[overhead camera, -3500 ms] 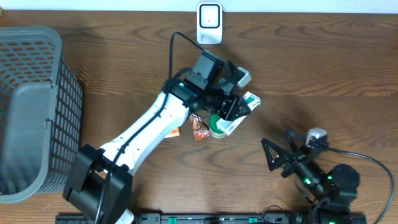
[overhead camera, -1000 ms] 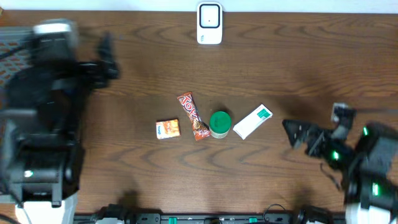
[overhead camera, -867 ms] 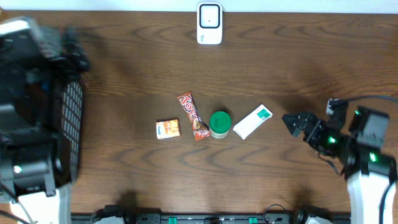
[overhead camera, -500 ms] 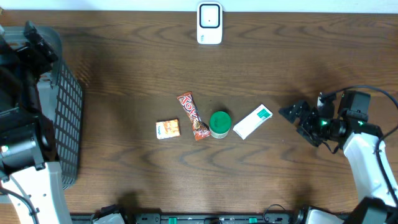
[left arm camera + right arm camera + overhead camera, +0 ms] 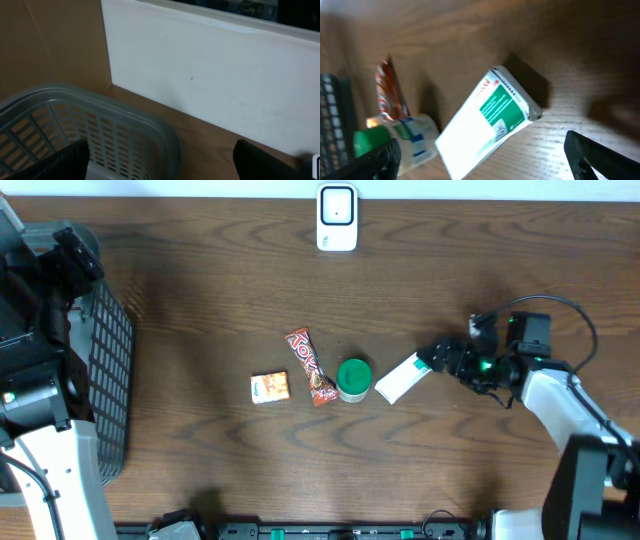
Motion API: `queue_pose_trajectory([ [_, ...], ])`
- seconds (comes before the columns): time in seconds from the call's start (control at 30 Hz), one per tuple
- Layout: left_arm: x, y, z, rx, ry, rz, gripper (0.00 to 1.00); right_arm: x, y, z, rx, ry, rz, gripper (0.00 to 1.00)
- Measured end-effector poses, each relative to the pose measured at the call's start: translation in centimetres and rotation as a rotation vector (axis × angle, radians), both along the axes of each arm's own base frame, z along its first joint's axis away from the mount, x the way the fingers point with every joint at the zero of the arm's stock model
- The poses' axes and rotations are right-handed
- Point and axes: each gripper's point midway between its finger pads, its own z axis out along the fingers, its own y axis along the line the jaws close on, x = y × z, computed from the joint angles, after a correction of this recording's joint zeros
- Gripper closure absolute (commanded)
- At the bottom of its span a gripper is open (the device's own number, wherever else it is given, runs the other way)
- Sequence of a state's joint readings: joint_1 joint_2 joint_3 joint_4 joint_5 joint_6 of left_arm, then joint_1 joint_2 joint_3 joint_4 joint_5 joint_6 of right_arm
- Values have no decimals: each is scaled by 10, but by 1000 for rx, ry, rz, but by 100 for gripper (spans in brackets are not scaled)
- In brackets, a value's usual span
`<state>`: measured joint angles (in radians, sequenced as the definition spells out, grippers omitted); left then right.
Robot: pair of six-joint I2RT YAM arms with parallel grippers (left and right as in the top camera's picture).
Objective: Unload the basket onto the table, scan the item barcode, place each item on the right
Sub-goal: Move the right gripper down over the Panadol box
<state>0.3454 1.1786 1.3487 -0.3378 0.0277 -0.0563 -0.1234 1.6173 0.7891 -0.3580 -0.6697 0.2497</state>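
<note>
A white box with a green end (image 5: 406,375) lies flat right of the table's middle, and its small barcode (image 5: 500,131) faces up. My right gripper (image 5: 441,358) is open just off the box's right end, not touching it. In the right wrist view the box (image 5: 487,117) lies between and ahead of the open gripper (image 5: 485,167), with nothing between the fingers. The white scanner (image 5: 337,218) stands at the table's back edge. My left gripper (image 5: 78,252) hangs open and empty over the grey basket (image 5: 100,135) at far left.
Left of the box sit a green-lidded tub (image 5: 354,379), a red candy bar (image 5: 309,366) and a small orange packet (image 5: 270,387). The tub (image 5: 395,139) nearly touches the box's left end. The basket (image 5: 110,370) fills the left edge, and a white wall (image 5: 215,90) rises behind it.
My right arm has come down near the box's right end. The left arm has drawn back over the basket. The white box has moved right; the other items have not moved.
</note>
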Motion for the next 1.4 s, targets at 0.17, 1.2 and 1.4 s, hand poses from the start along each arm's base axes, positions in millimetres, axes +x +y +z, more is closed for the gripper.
queue_pose_trajectory([
  [0.17, 0, 0, -1, -1, 3, 0, 9, -3, 3, -19, -1, 26, 49, 1],
  [1.2, 13, 5, -20, -19, 51, 0, 10, -15, -5, -39, -86, 608, -532, 1],
  [1.4, 13, 5, -21, -19, 53, 0, 9, -51, -32, -33, -306, 847, -685, 1],
])
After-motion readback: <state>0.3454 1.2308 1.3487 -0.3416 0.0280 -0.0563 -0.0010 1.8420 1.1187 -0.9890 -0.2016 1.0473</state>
